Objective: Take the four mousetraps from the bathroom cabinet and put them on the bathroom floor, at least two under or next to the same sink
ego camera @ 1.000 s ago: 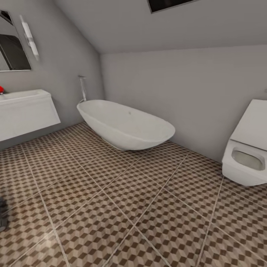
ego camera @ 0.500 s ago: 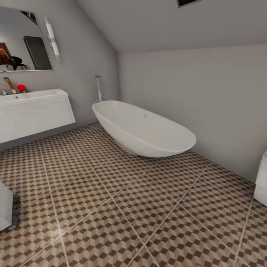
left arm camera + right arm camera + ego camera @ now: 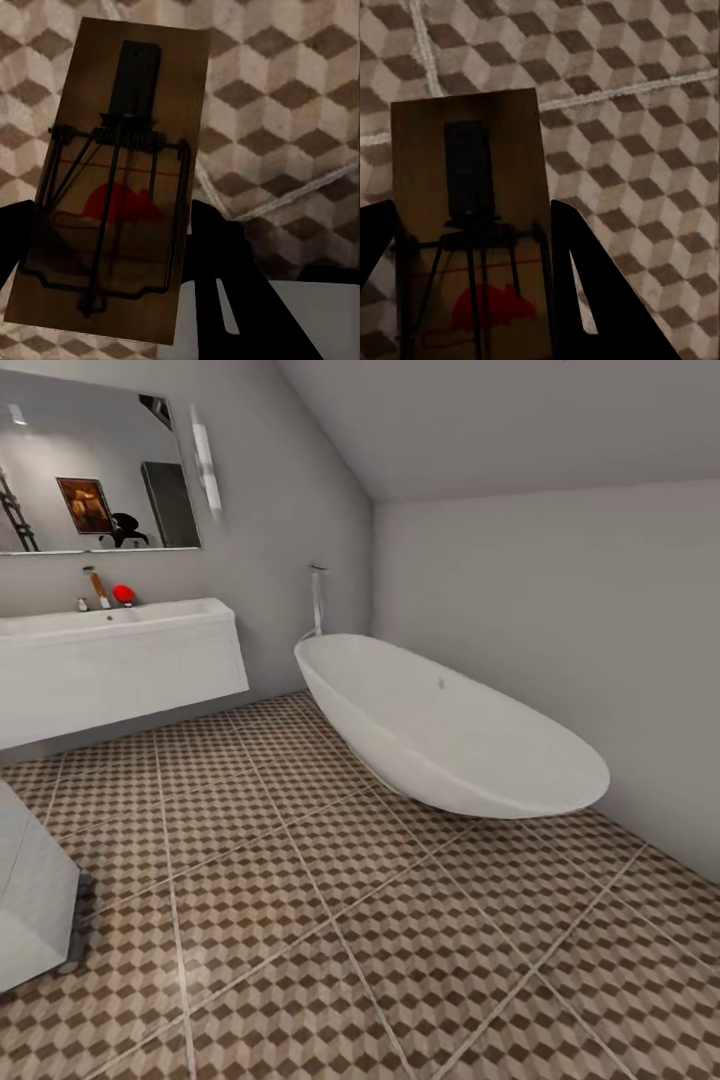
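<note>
Left tool (image 3: 109,247) and right tool (image 3: 472,255) each clamped on a mousetrap (image 3: 112,180) (image 3: 472,225).

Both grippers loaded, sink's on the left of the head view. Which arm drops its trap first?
Left, probably. Both grippers hold a mousetrap: left, right, each over tiled floor. The sink vanity sits on the robot's left, so that arm likely reaches it sooner.

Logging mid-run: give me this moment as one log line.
left pincer: holding mousetrap | right pincer: holding mousetrap | below: bathroom floor | ahead: sink vanity, bathtub
</note>
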